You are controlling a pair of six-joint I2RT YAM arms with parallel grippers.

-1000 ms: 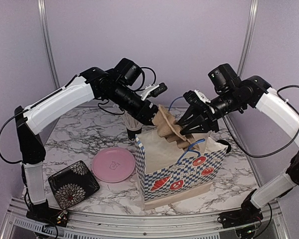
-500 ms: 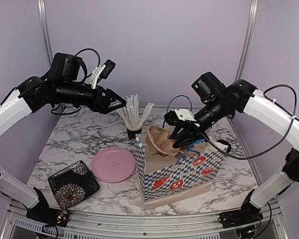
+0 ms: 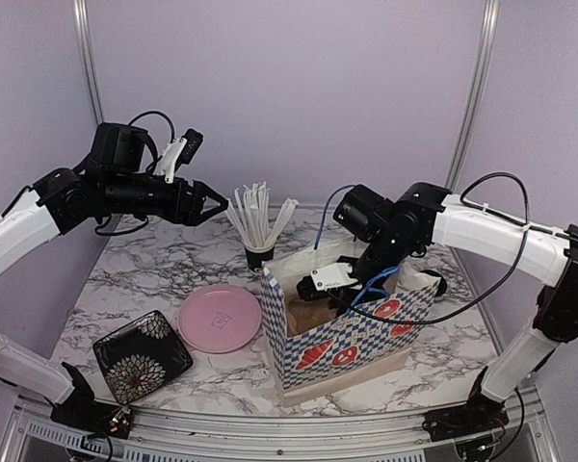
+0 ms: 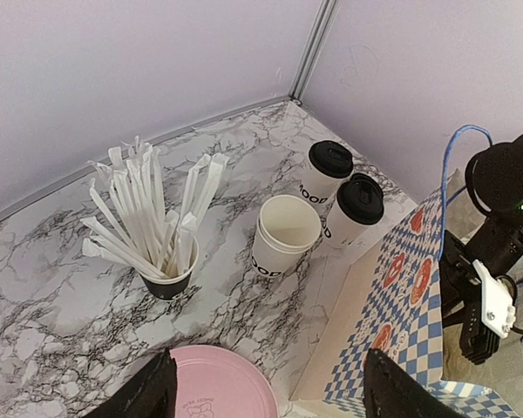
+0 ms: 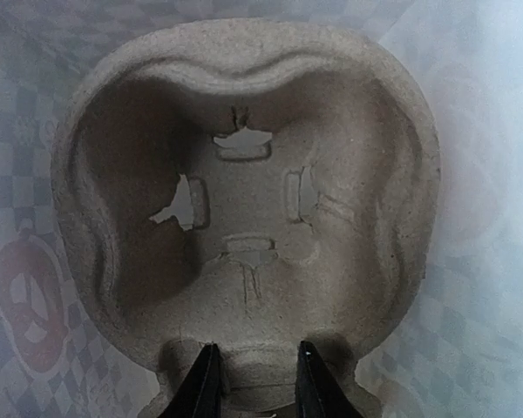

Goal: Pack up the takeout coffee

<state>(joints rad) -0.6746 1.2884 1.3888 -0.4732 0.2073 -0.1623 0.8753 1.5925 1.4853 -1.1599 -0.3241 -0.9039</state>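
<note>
Right jaws are down inside the checkered bag (image 3: 352, 337), clamped on the narrow middle of the pulp cup carrier (image 5: 244, 200). The carrier's edges run close to the bag walls on both sides, so there's little room to spare. Left jaws hang wide apart, high above the marble surface (image 4: 61, 261), gripping nothing, with free air all round. Below them the coffee waits outside the bag: the far lidded cup (image 4: 329, 172) and the near lidded cup (image 4: 357, 207) stand just beside each other behind it, near the far corner. A lidless cup (image 4: 281, 235) stands just beside those 2. The black cup of sticks (image 4: 166, 279) is further left, bare marble between. Pink plate (image 3: 220, 318) and black floral dish (image 3: 142, 354) sit toward the front-left edge.
</note>
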